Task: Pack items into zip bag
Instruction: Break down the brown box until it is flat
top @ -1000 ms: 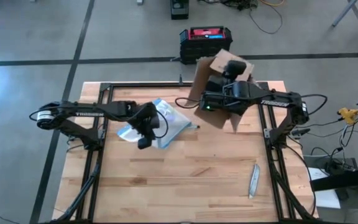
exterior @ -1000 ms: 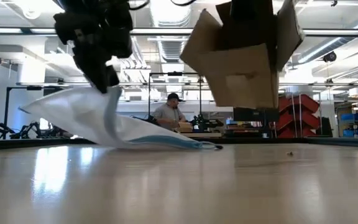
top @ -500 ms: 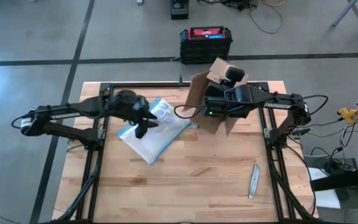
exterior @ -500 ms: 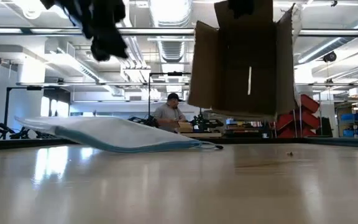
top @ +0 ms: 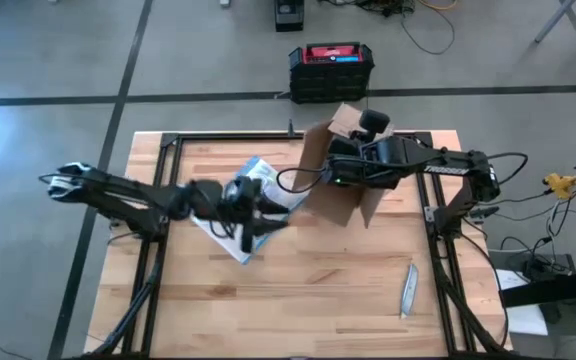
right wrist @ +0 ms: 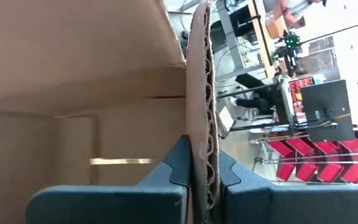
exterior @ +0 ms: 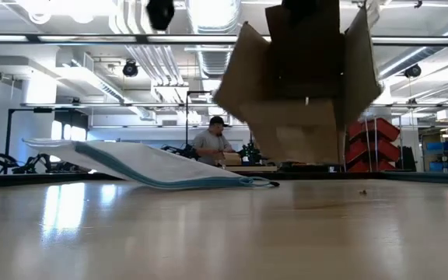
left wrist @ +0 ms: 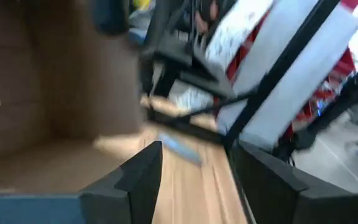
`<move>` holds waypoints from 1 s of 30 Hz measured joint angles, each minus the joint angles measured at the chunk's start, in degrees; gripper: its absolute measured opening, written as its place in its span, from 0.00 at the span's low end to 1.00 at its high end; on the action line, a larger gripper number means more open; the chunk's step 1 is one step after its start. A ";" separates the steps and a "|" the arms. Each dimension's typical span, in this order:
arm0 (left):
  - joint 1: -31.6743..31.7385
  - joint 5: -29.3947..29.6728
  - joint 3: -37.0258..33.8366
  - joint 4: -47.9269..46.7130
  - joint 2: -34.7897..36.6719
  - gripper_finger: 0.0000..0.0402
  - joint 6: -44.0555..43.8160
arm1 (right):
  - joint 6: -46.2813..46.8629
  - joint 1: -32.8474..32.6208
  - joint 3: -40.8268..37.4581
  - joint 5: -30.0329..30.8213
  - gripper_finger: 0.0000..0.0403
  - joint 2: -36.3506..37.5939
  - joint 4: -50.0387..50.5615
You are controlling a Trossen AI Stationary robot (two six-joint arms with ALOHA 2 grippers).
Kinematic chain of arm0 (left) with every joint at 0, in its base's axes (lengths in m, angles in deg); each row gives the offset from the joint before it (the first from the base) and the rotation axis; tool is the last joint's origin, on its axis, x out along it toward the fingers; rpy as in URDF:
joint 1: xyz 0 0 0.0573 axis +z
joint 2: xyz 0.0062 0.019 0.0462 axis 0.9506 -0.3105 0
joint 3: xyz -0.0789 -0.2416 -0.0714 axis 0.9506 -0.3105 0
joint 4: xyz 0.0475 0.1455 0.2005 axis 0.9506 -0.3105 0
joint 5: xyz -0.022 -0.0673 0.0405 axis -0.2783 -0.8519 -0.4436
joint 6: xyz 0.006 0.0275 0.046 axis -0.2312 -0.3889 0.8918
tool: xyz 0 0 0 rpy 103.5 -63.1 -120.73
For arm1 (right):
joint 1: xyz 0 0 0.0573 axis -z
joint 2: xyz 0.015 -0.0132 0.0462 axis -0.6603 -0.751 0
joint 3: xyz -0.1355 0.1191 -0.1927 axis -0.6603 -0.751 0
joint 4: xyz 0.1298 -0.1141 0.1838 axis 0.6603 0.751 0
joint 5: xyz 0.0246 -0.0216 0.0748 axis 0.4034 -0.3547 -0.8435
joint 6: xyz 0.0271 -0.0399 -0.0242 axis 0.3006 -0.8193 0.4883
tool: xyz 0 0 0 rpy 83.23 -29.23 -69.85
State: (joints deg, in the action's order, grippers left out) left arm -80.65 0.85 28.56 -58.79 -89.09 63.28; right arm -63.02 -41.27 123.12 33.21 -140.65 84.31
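Observation:
The zip bag (top: 236, 238), clear with a blue strip, lies flat on the wooden table (top: 308, 290); its raised near side shows in the low view (exterior: 150, 162). My left gripper (left wrist: 196, 149) hovers open above the bag (top: 266, 213), pointing level toward the brown cardboard box (top: 333, 185). My right gripper (right wrist: 199, 155) is shut on that box, which hangs in the air (exterior: 302, 85) over the far middle of the table. The items do not show clearly in any view. My right gripper pinches one wall of the cardboard box at its corrugated free edge (right wrist: 199, 112). One finger (right wrist: 176, 165) is inside the box and the other outside. The box hangs below the gripper, tilted and clear of the table.
A slim grey tool (top: 408, 290) lies near the table's right edge, toward the front. Black frame rails (top: 438, 250) run along both sides of the table. A person sits at a desk in the room behind (exterior: 212, 140). Bare wood lies at the near middle.
My left gripper has let go of the zip bag, risen, swung toward the table's right and the box, and tipped from pointing down to level. The bag's lifted edge has dropped back, so the bag lies flatter. My right gripper has turned the hanging box.

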 joint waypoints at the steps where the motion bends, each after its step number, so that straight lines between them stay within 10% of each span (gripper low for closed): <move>1: -0.39 1.72 0.45 1.53 -2.16 0.41 -0.03 | 0.00 -0.06 -0.02 -0.06 0.00 0.00 0.02; 16: 4.41 5.76 8.24 1.85 -28.29 0.25 -1.35 | 1.70 -0.47 3.46 -10.23 0.00 0.16 -0.48; 30: 9.92 -0.05 8.22 -0.33 -32.03 0.20 -1.46 | -0.54 -4.31 16.92 -23.78 0.00 0.44 -1.56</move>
State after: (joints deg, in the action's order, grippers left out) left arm -70.73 0.80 36.78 -59.12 -121.12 61.82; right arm -63.56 -45.58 140.04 9.43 -140.21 82.75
